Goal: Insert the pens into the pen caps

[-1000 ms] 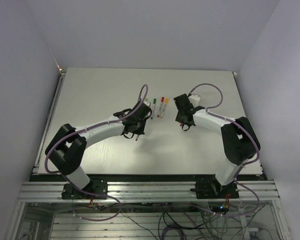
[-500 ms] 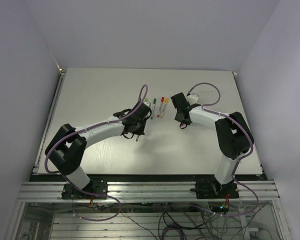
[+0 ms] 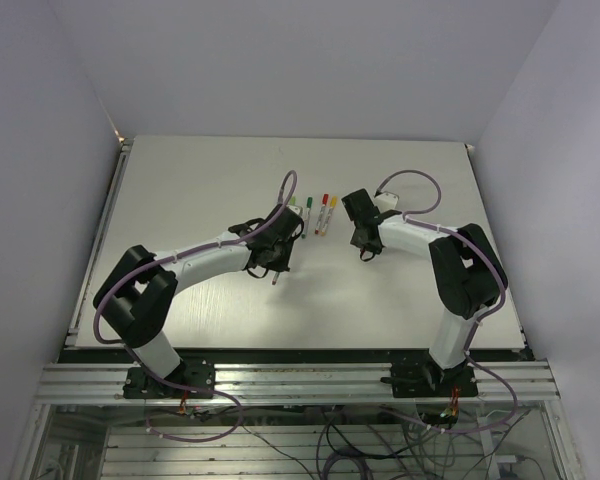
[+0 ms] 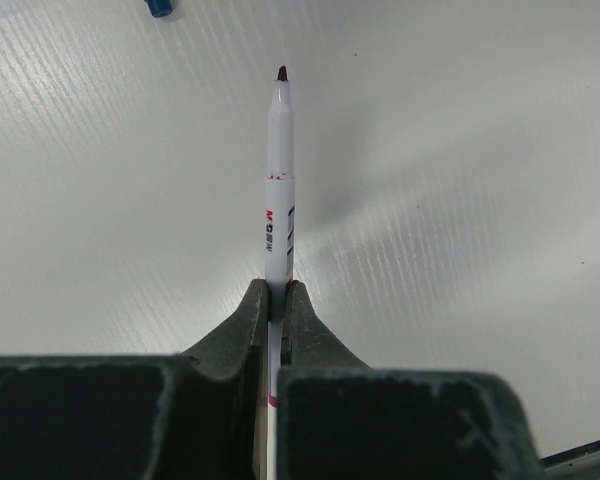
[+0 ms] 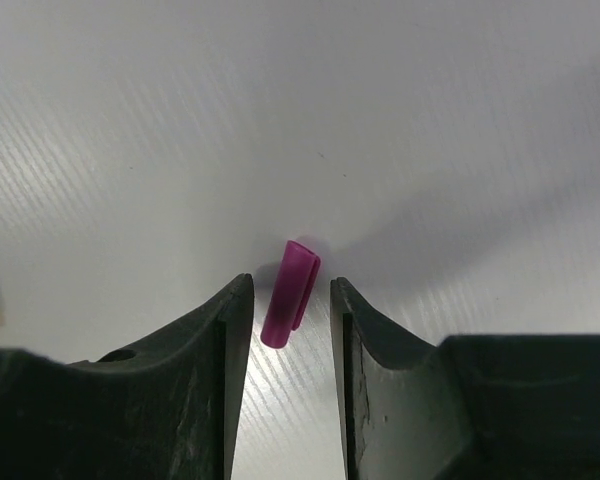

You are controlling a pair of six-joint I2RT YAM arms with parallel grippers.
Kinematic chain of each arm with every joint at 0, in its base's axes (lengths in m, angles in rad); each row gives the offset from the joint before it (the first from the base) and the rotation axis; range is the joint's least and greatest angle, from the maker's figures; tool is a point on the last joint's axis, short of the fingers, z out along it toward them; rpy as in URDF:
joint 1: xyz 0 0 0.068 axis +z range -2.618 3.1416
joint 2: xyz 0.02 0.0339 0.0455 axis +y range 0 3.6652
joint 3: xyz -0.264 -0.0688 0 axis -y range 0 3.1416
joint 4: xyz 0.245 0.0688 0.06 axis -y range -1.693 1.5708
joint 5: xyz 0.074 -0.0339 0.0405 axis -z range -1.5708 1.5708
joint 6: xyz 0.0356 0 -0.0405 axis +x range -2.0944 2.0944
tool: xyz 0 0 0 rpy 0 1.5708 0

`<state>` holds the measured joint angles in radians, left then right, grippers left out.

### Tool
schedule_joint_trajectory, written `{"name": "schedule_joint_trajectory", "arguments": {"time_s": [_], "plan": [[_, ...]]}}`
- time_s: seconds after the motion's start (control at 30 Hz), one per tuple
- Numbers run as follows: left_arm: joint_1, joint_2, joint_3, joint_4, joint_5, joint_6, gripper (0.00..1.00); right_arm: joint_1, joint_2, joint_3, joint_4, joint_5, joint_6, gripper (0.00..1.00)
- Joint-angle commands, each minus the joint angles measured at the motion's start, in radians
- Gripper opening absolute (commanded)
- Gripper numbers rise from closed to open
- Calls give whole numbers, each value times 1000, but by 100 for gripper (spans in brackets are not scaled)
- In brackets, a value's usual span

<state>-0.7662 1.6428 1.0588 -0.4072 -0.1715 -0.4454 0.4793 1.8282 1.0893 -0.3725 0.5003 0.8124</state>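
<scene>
Shut tight, the left gripper (image 4: 277, 290) pinches a pen (image 4: 279, 180) low on its barrel. White shaft sticks straight out past the fingertips, dark red nib at the far end, pink band just visible btwn the fingers. Left arm: elbow folded back nr its base, forearm reaching diag. toward the centre of the table (image 3: 180, 180), wrist bent down so the pen points at the far edge. Nib is low over the surface; touching or not, can't tell. In the wrist view a blue cap (image 4: 160, 7) lies well ahead of the nib and off to its left, cut by the frame edge.

Over on the other side the right gripper (image 5: 290, 288) is open, jaws parted w/ a purple cap (image 5: 291, 297) lying flat on the table btwn them. Small gap shows either side, so neither finger touches it. It sits at a slight tilt, one end just past the fingertips, the other further back into the jaws. Right arm: elbow raised over the right side of the table, forearm running left toward centre, wrist pitched down, fingers close to the surface.

From above, three more pens (image 3: 323, 212) lie side by side btwn the two grippers and a bit further back, w/ green, red and yellow ends. Grippers are well apart.
</scene>
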Motion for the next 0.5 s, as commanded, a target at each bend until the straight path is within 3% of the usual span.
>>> {"name": "schedule_joint_trajectory", "arguments": {"time_s": [0.0, 0.33, 0.47], "plan": [[9, 8, 18, 26, 21, -9, 7, 0, 21, -25, -8, -6, 27, 36], [9, 12, 12, 30, 24, -1, 7, -31, 56, -51, 3, -43, 46, 31], [10, 8, 8, 30, 21, -1, 7, -39, 51, -62, 5, -51, 45, 25]]}}
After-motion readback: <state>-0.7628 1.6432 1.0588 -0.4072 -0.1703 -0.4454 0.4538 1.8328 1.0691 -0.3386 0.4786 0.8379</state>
